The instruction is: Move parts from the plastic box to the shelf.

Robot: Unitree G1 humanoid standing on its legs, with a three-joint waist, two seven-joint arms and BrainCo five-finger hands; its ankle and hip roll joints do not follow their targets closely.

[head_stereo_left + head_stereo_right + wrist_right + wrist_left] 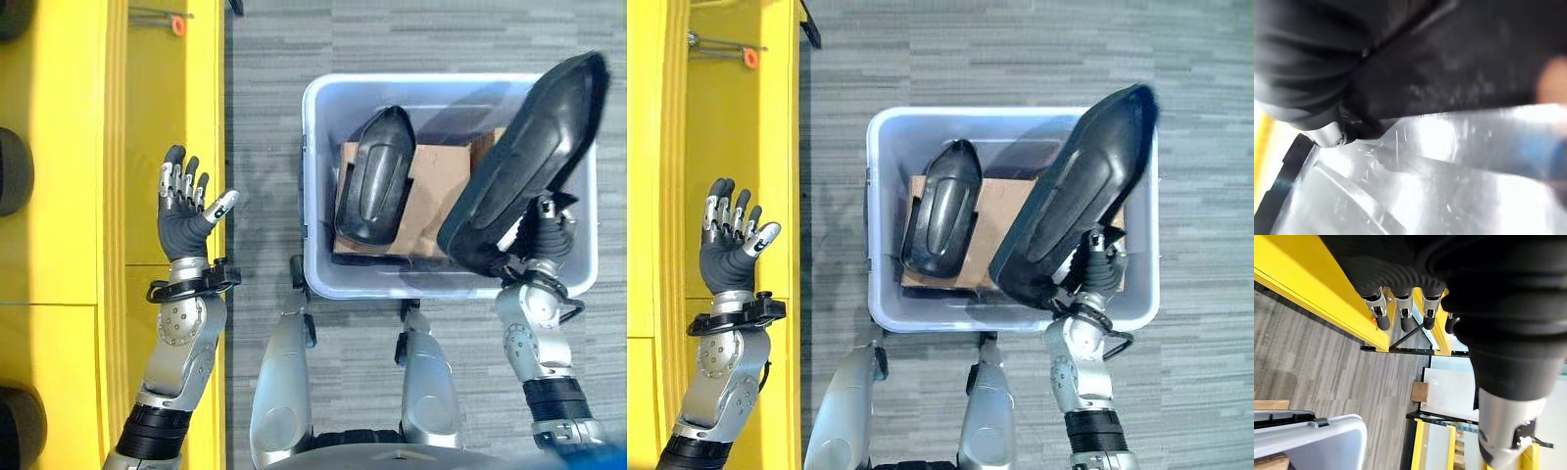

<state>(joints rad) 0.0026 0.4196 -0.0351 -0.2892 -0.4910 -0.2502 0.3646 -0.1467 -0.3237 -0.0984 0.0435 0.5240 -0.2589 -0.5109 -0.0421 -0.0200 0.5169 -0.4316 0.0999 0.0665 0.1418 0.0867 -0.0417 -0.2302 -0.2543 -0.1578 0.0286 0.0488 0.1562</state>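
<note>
box (323, 108): we see pale blue-grey, translucent plastic
held part (529, 157): glossy black, w/ dull sheen
2nd part (375, 176): black too, in the box
cardboard (436, 191): plain brown
shelf (59, 147): we note bright yellow
floor (265, 49): grey carpet, streaky plank-like pattern
small item on shelf (177, 24): orange
</note>
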